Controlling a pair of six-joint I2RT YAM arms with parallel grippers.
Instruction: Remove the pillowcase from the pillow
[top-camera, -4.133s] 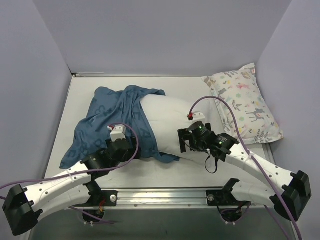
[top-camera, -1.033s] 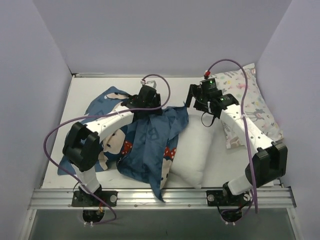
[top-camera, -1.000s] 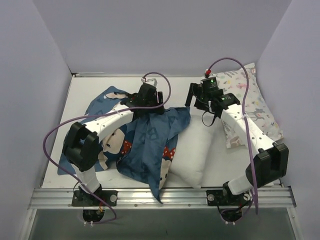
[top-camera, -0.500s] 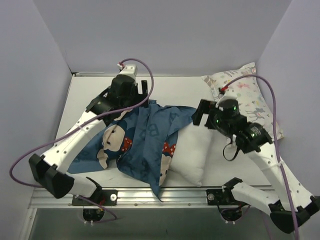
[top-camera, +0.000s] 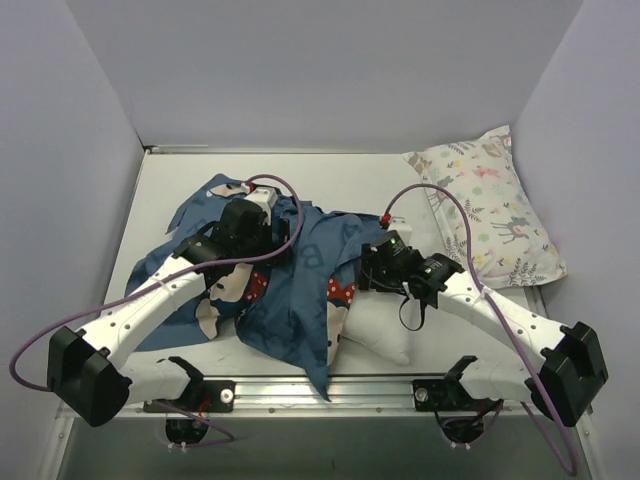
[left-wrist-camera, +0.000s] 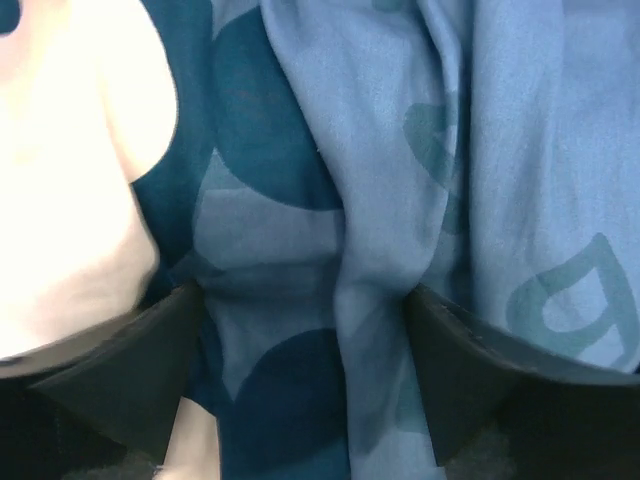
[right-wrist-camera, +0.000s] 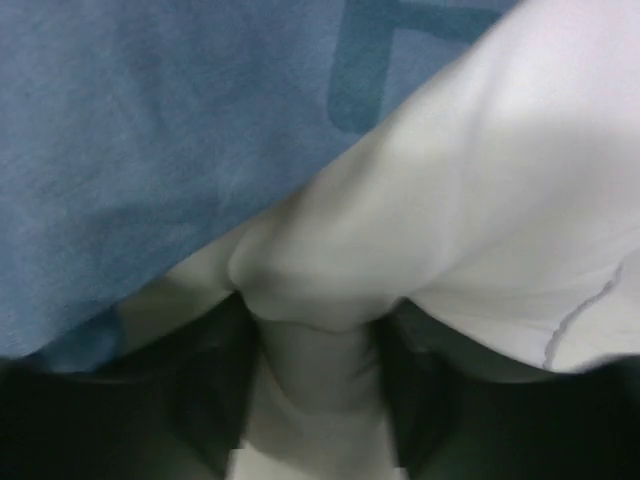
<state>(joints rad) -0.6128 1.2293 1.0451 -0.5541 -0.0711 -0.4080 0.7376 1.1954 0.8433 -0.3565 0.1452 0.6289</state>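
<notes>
Between the wide-apart fingers of the left tool (left-wrist-camera: 305, 310) lies a loose fold of the teal pillowcase (left-wrist-camera: 380, 200), unpinched. Right at the right tool (right-wrist-camera: 315, 340), a ridge of the white pillow (right-wrist-camera: 480, 200) is clamped between its fingers. The pillowcase edge drapes just beyond that grip, and both things rest on the bench (top-camera: 170, 180).
</notes>
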